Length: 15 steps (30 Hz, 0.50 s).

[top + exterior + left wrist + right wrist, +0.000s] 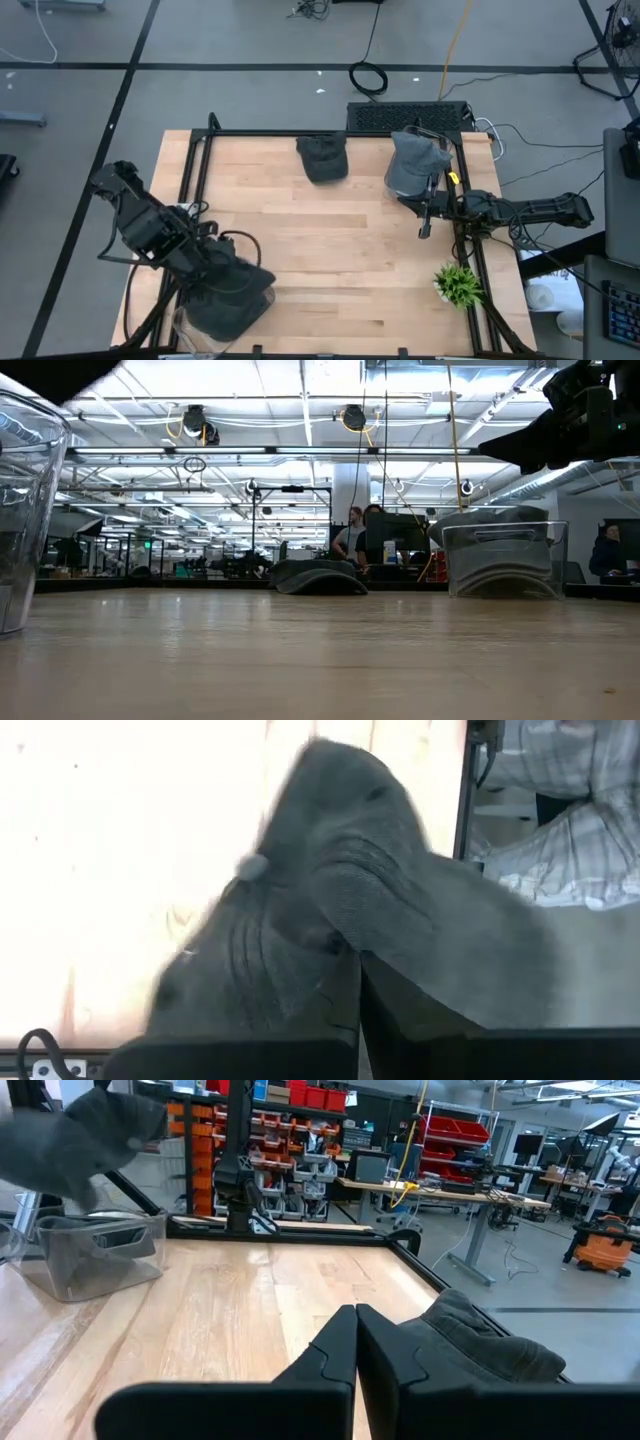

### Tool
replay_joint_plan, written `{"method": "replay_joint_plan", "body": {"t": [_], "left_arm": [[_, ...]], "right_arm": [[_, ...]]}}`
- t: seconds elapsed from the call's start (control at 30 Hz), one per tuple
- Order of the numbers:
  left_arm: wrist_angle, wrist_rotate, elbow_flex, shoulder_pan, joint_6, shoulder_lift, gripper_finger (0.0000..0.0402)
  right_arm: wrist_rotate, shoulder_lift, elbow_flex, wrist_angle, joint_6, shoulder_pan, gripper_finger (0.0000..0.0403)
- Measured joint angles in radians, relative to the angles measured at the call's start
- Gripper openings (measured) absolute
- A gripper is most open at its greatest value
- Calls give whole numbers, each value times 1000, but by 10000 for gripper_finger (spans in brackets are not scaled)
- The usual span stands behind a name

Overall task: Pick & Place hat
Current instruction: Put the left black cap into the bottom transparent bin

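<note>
While the left tool pinches a grey hat above the clear bin at the surface's near left corner, a second hat lies at the far edge. Another grey hat sits in the far-right bin. Beside it, the right tool hovers with fingers pressed together, empty.

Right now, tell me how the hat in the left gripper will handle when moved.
The grey hat looks floppy: it folds and drapes over the left gripper, so it will probably sag. It seems light, since one pinch holds it. Loose cloth might catch the clear bin below. The right gripper waits, shut.
</note>
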Motion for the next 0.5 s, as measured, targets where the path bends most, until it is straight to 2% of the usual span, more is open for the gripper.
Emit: {"method": "replay_joint_plan", "body": {"t": [0.27, 0.5], "left_arm": [[31, -40, 0, -70, -94, 47, 1], [30, -7, 0, -116, -211, 105, 1]], "right_arm": [[0, 0, 0, 0, 0, 0, 0], [0, 0, 0, 0, 0, 0, 0]]}}
